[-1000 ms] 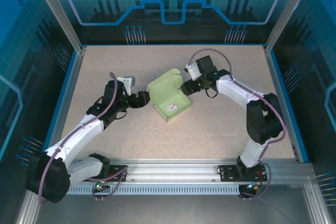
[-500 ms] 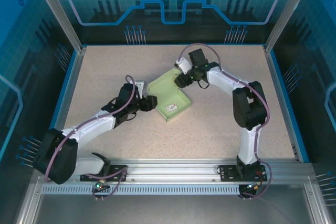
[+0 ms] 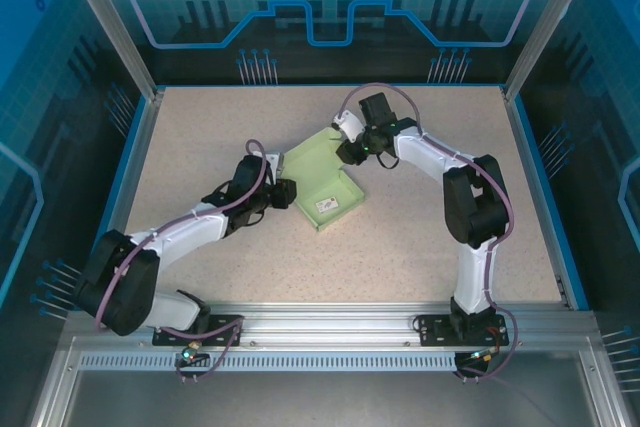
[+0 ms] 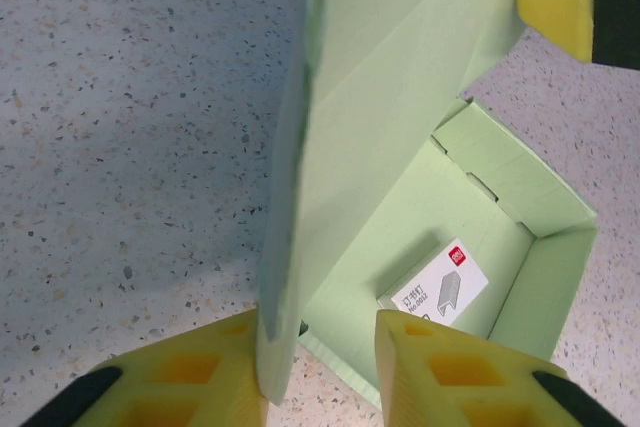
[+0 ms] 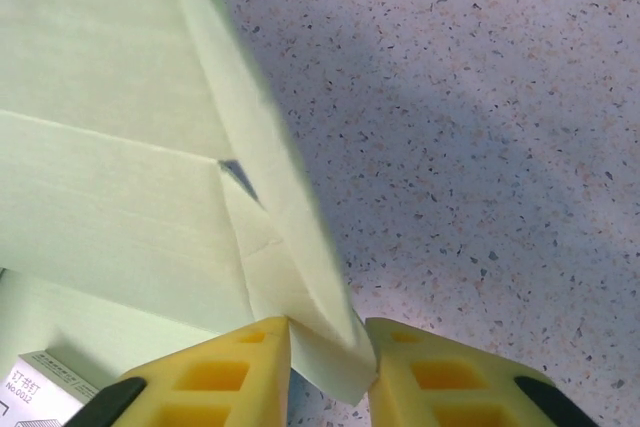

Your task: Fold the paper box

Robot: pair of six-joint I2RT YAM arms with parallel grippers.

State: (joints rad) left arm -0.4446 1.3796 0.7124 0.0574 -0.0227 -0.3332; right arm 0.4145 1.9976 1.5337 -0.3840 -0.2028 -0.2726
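Now the right gripper [image 5: 328, 332] jaws are closing on the paper box [image 3: 322, 185] corner; the left gripper [image 4: 320, 325] jaws loosely straddle its flap.

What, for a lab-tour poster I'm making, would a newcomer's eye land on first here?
The pale green paper box, half folded with one flap standing up, sits in the middle of the speckled table between both arms. The left gripper straddles the upright flap on the box's left side, and the right gripper is closing on a folded corner on its far side. A small white box lies inside the green tray.
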